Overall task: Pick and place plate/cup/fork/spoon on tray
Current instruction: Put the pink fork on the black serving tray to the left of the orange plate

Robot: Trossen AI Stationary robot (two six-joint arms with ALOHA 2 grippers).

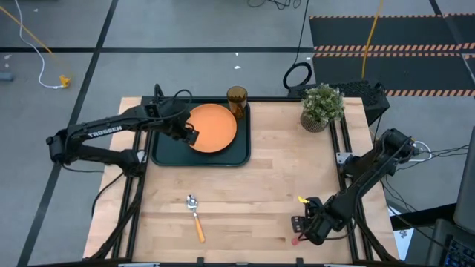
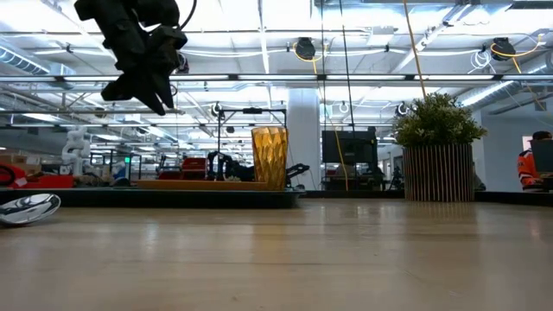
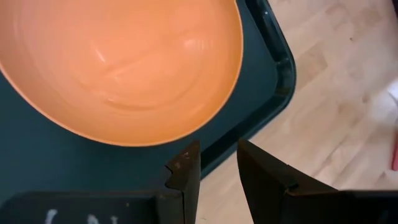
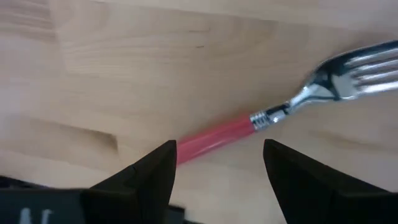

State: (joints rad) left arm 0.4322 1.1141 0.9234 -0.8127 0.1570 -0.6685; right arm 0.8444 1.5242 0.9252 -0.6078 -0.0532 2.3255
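My left pincer [image 1: 191, 136] hangs over the tray [image 1: 165, 154] beside the plate [image 1: 212, 127], its fingers [image 3: 184, 174] narrowly parted and grasping nothing (the plate lies flat on the tray, the cup [image 1: 236, 99] standing at the tray's far corner). My right pincer [image 1: 300, 230] is a little over half open, low over the worktop [image 1: 252, 193], straddling the fork [image 4: 280, 111] by its red handle. The spoon [image 1: 194, 214] lies on the bare worktop, well apart from the tray.
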